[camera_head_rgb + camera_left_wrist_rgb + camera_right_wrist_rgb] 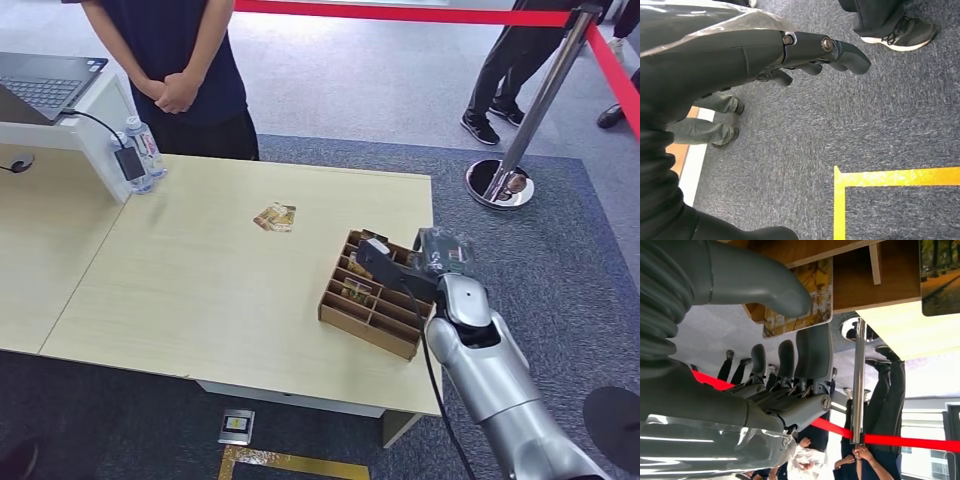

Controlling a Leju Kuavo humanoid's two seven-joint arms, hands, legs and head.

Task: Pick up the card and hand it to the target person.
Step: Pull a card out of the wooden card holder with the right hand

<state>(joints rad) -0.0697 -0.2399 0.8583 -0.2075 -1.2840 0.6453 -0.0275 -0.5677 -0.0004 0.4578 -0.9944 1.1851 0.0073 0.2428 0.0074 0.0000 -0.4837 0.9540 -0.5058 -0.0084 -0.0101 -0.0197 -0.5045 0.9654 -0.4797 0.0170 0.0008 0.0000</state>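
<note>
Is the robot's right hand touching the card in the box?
Cannot tell. In the right wrist view the right hand's thumb and fingers sit close around the card, but no contact or gap shows plainly.

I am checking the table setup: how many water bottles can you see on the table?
2. Both water bottles stand together at the table's far left edge, beside the white laptop stand. Others may be hidden behind it.

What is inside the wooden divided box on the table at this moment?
The wooden box has slotted compartments; a few hold upright picture cards. The right hand reaches in at the far right corner, its thumb against a card. The arm hides the compartments beneath it.
</note>
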